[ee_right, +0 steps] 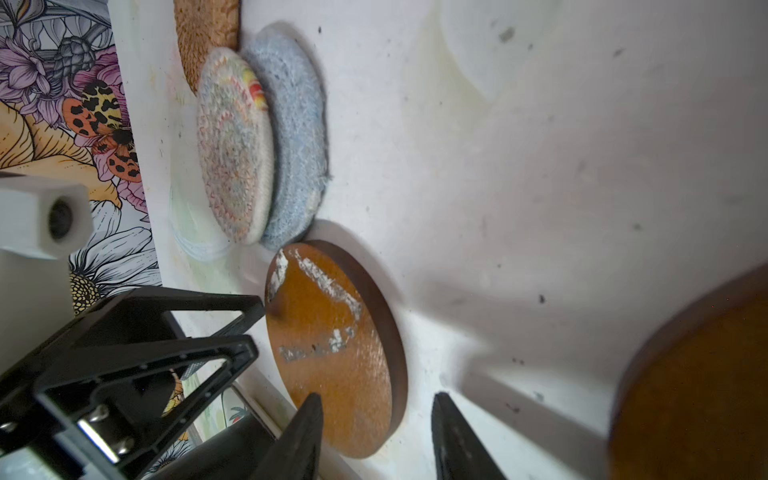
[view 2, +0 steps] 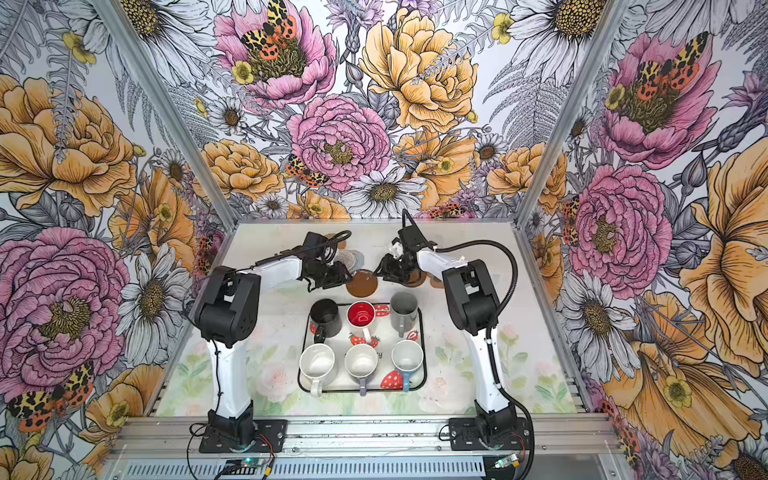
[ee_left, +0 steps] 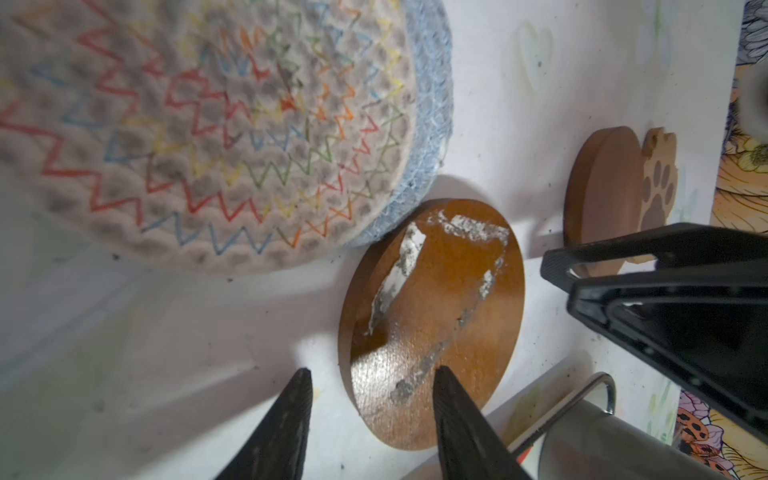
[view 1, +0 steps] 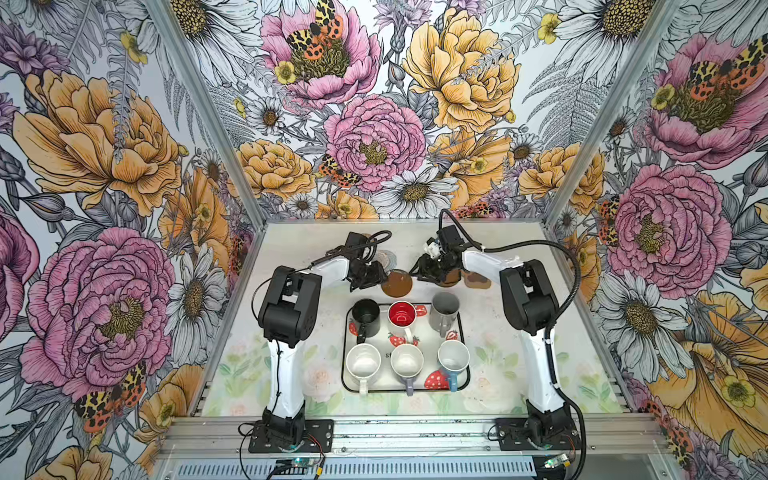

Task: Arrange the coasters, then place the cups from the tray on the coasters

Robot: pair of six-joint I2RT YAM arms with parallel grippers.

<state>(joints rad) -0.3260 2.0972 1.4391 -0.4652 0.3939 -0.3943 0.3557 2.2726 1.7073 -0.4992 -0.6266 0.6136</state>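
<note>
Tray [view 1: 426, 336] sits mid-worktop [view 1: 494, 386], with all six cups upright on it. Tray's near row: all-white cup [view 1: 363, 361], lilac cup [view 1: 407, 360], light blue cup [view 1: 453, 356]. Far row: black cup [view 1: 365, 316], red-lined white cup [view 1: 402, 316], grey cup [view 1: 444, 308]. Just past the tray's far edge a scuffed brown coaster [view 1: 397, 283] lies flat. Left end effector [ee_left: 374, 374] and right end effector [ee_right: 378, 399] face each other across it, each with jaws about half spread astride its rim, gripping nothing; contact unclear. Beyond the tray's far right corner: second brown coaster [ee_left: 602, 191], paw-shaped coaster [ee_left: 658, 183] right beside it. Farther from the tray: cream woven coaster [ee_right: 235, 145] lapped over grey-blue coaster [ee_right: 295, 137], whose edge meets the scuffed one. Tan rattan coaster [ee_right: 205, 37] lies farthest.
</note>
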